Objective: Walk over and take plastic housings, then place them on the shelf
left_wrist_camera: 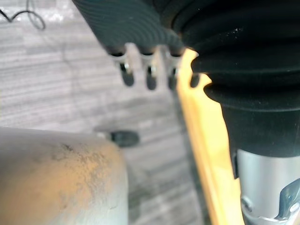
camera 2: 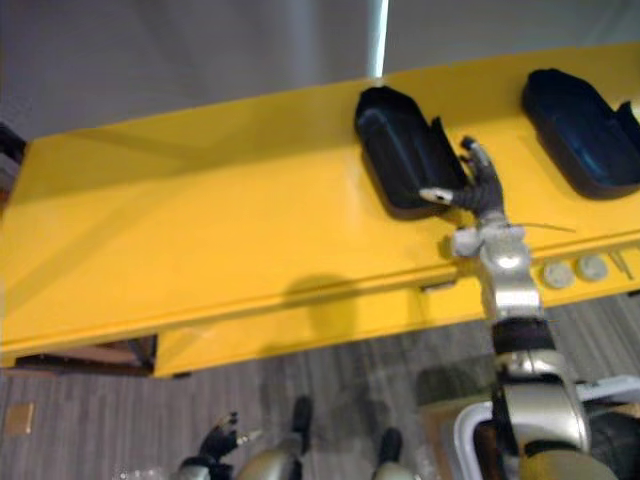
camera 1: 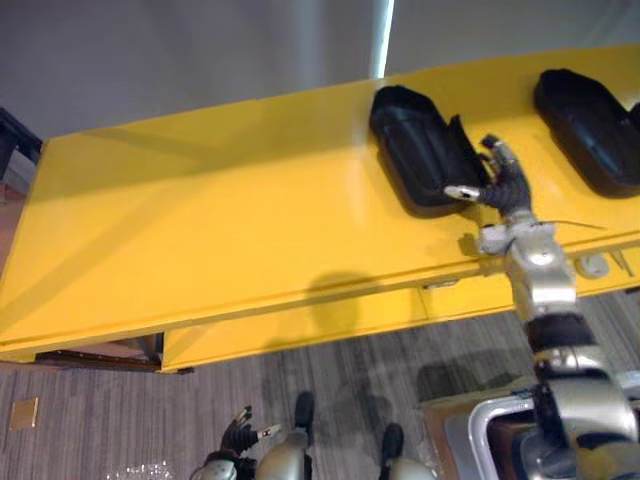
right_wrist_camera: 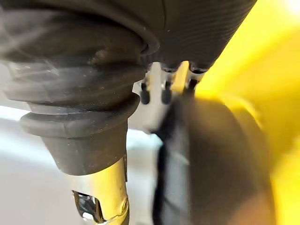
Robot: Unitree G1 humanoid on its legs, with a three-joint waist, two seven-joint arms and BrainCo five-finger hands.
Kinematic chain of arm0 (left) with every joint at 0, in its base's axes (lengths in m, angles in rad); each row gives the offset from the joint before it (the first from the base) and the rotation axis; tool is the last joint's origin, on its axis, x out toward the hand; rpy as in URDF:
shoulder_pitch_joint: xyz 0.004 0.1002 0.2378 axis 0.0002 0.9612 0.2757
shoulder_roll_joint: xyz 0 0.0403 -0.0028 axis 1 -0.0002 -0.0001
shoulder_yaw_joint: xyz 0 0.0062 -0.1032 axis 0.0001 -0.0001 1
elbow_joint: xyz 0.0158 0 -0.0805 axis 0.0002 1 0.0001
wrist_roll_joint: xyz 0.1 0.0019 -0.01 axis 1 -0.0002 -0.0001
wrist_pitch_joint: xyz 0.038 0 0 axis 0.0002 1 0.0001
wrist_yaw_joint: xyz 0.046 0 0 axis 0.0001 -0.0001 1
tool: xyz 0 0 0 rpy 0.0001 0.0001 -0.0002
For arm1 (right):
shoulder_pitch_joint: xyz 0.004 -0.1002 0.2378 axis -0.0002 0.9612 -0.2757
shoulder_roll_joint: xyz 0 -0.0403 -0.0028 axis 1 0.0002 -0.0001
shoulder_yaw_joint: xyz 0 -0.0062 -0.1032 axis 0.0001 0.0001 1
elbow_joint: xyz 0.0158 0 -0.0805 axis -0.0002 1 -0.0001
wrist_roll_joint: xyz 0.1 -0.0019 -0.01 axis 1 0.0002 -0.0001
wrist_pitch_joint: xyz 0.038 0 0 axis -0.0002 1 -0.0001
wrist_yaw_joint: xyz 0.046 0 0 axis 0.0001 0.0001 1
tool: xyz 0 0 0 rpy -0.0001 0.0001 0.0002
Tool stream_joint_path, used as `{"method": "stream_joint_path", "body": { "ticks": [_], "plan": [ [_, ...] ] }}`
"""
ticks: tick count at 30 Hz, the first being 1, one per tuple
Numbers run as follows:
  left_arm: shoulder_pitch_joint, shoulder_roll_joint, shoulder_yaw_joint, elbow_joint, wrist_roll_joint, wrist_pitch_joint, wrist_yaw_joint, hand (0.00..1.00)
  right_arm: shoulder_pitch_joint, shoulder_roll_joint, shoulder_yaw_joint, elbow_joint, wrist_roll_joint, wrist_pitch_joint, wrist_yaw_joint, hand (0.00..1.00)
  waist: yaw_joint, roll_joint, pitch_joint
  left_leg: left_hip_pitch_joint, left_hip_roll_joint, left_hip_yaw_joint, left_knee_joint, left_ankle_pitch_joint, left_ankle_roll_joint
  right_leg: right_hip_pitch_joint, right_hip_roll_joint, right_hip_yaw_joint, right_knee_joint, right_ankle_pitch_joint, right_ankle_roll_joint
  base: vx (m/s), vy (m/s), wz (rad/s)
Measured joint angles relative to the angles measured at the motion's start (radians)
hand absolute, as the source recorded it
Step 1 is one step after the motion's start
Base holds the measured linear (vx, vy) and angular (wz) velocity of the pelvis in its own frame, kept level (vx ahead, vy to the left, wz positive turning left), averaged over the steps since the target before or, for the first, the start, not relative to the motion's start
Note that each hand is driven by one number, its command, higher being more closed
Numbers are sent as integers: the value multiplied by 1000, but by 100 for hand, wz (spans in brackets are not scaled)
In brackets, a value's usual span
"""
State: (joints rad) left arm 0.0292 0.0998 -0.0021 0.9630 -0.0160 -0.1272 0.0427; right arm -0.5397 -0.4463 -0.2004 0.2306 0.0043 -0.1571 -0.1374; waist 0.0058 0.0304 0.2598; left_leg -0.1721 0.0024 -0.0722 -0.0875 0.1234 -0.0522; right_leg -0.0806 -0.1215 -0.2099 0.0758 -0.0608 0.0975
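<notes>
Our right hand [camera 1: 505,185] met the rim of the left housing [camera 1: 415,150] on the shelf [camera 1: 200,220], probably seating it; gripping or just touching, we couldn't tell. Our left hand [camera 1: 238,435] hung relaxed, empty.

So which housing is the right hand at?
The left housing, midway along the shelf: the right hand sits at its right edge. The other housing lies apart, further right, untouched.

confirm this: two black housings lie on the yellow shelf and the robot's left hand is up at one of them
No: the right hand is up at a housing, as the left eye view shows; the left hand hangs low by the floor. The second housing and yellow shelf are as you say.
</notes>
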Motion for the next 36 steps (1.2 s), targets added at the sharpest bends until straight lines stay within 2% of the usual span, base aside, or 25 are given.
{"method": "stream_joint_path", "body": {
  "ticks": [1, 3, 5, 8, 10, 12, 16, 20, 22, 25, 27, 33, 34, 35, 36],
  "plan": [
    [2, 0, 15, 1, 22, 5, 13, 0, 58, 21, -71, -109, -88, -10, -64, 0, -13, -9, -5, -2, 0, 1, 0, -1, 1, -2, 0, 3, 0, 0, 0, 0, 0, -5],
    [5, 2, 33, 6, 36, 8, 26, 0, 131, 51, -160, -231, -152, -26, -124, 0, -30, -26, -19, -2, 0, 4, 0, -2, 0, -5, 1, 8, -2, 0, 0, 0, 0, -9],
    [17, 9, 46, 20, 39, 21, 36, 0, 255, 104, -265, -375, -199, -50, -182, 0, -50, -56, -59, -2, 5, 17, 0, -9, -2, -10, 2, 21, -8, 0, 0, 21, -6, -23],
    [21, 8, 47, 54, 66, 28, 51, 0, 457, 210, -335, -484, -204, -84, -194, 0, -86, -87, -119, 3, 12, 56, 0, -21, -3, -28, 3, 59, -9, 0, 0, 16, -4, -32],
    [22, -1, 46, 66, 67, 30, 52, 0, 550, 268, -339, -500, -193, -85, -188, 0, -100, -95, -132, 15, 15, 81, 0, -28, -4, -32, 5, 84, -8, 1, 0, -20, 1, -44],
    [29, -6, 41, 80, 75, 35, 52, 0, 683, 372, -344, -497, -137, -85, -155, 0, -119, -95, -160, 26, 22, 134, 0, -38, -3, -56, 13, 140, -6, 2, 1, -29, 2, -67],
    [56, -31, 44, 82, 86, 36, 51, 0, 834, 481, -379, -497, -14, -78, -109, 0, -158, -76, -178, 72, 30, 255, 0, -67, -1, -75, 21, 254, -2, 17, 8, -10, 20, -84],
    [78, -55, 72, 82, 105, 40, 51, 0, 910, 526, -412, -498, 2, -58, -101, 0, -187, -68, -200, 132, 49, 399, -1, -110, -14, -83, 45, 389, -6, 40, 12, 38, 26, -119],
    [77, -85, 81, 76, 105, 41, 52, 0, 957, 553, -421, -497, 4, -51, -105, 0, -201, -68, -219, 171, 65, 484, 0, -127, -24, -92, 74, 466, 1, 48, 9, 62, -11, -103],
    [68, -124, 103, 61, 105, 40, 53, 0, 993, 569, -425, -493, 11, -36, -124, 0, -216, -66, -223, 203, 82, 552, 0, -141, -38, -91, 101, 523, -6, 59, 5, 66, -31, -75],
    [60, -145, 106, 58, 105, 40, 58, 0, 1002, 572, -426, -473, -10, -30, -138, 0, -221, -64, -224, 209, 90, 558, 5, -143, -41, -84, 107, 524, -24, 64, 5, 52, -44, -19],
    [57, -146, 95, 63, 108, 40, 69, 0, 921, 538, -384, -398, -49, -15, -142, 0, -207, -33, -218, 245, 101, 592, 13, -157, -52, -46, 119, 538, -70, 98, 5, 39, -22, -20],
    [56, -140, 95, 62, 107, 39, 73, 0, 894, 530, -363, -373, -48, -15, -139, 0, -189, -31, -207, 239, 110, 597, 61, -184, -54, -40, 120, 543, -71, 100, 6, 9, -18, -22],
    [57, -136, 96, 63, 105, 38, 73, 0, 871, 525, -346, -363, -48, -14, -134, 0, -178, -31, -195, 226, 116, 580, 119, -213, -53, -34, 121, 549, -71, 100, 6, -20, -47, -25],
    [62, -135, 100, 64, 103, 38, 73, 0, 851, 517, -317, -355, -48, -14, -127, 0, -171, -29, -192, 191, 120, 495, 197, -241, -43, -39, 122, 559, -71, 100, 6, -43, -64, -37]
  ]
}}
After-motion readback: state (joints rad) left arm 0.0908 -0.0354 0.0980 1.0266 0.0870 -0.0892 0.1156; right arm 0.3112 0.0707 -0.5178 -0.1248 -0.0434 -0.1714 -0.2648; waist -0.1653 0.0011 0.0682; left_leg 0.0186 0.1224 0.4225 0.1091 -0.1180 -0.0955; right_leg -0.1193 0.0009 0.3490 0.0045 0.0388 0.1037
